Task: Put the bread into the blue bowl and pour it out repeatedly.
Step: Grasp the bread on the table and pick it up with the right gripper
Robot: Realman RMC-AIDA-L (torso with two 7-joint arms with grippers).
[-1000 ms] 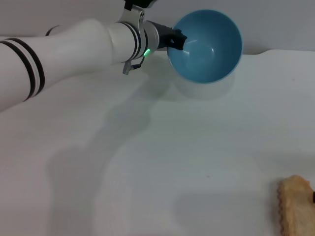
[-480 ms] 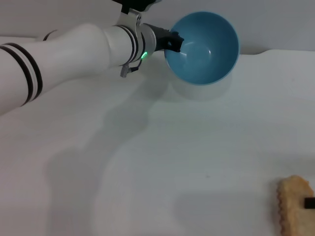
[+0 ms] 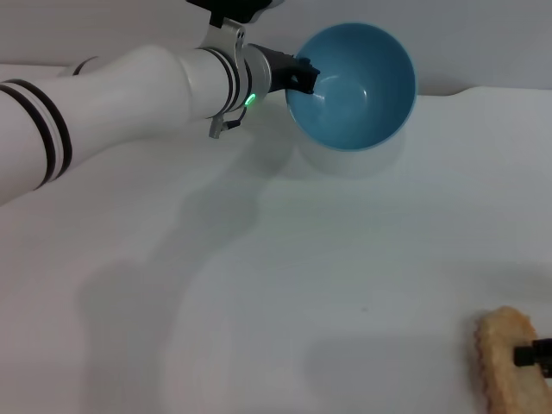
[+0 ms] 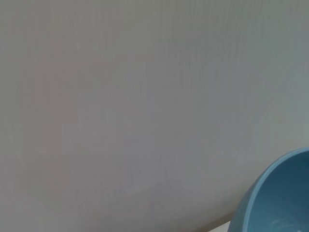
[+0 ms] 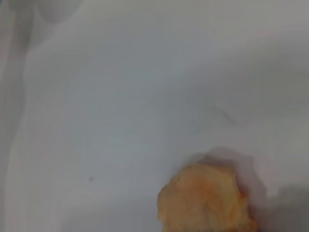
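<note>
Blue bowl (image 3: 351, 84), empty, at the far centre of the white surface (image 3: 285, 285): left gripper (image 3: 302, 74) is clamping its jaws on the rim, tilting the mouth nearward, likely awaiting bread (image 3: 507, 362), which is sitting near right in the right gripper (image 3: 533, 354), jaws' state untellable.

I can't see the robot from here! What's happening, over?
Left gripper holds the glossy light-blue bowl by its rim, tipped, empty. Right gripper at the pale tan toy bread, near table edge. Nothing lies between them.
</note>
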